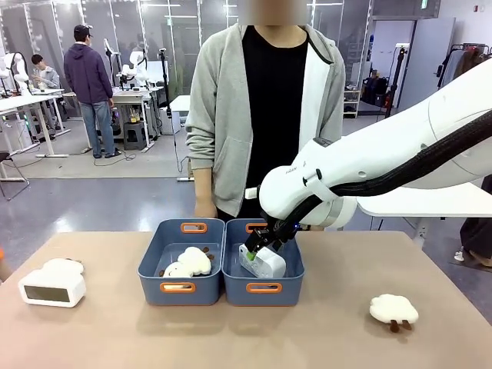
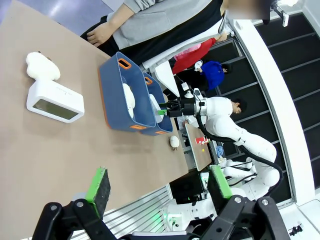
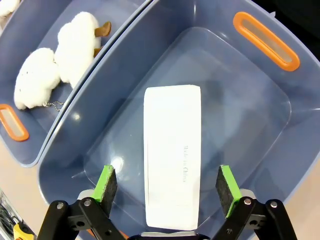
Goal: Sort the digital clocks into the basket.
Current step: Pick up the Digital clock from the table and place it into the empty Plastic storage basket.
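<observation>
The right gripper (image 3: 165, 184) hangs inside the right-hand blue basket (image 3: 265, 39), its jaws spread wide and gripping nothing. One white digital clock (image 3: 172, 155) lies on the basket floor between the green pads (image 3: 106, 182), apart from both.

The main risk is on the way out. The fingers straddle the clock, so a tilted or sideways lift could clip it, or catch the basket wall and shove it against the neighbouring bin (image 1: 154, 265), where two sheep plush toys (image 1: 188, 264) lie.

The second clock (image 1: 52, 288) stands on the table (image 1: 231, 338) at the robot's far left, well apart from the basket. Another sheep (image 1: 63, 266) sits just behind it and seems to touch it — a loose grasp could take the plush along. The left gripper (image 2: 159, 186) hovers above the table, wide open and empty. A fourth sheep (image 1: 393, 309) lies alone to the right.

The display of the clock in the basket is out of sight, and from the front the right arm (image 1: 369, 169) covers part of that clock.
</observation>
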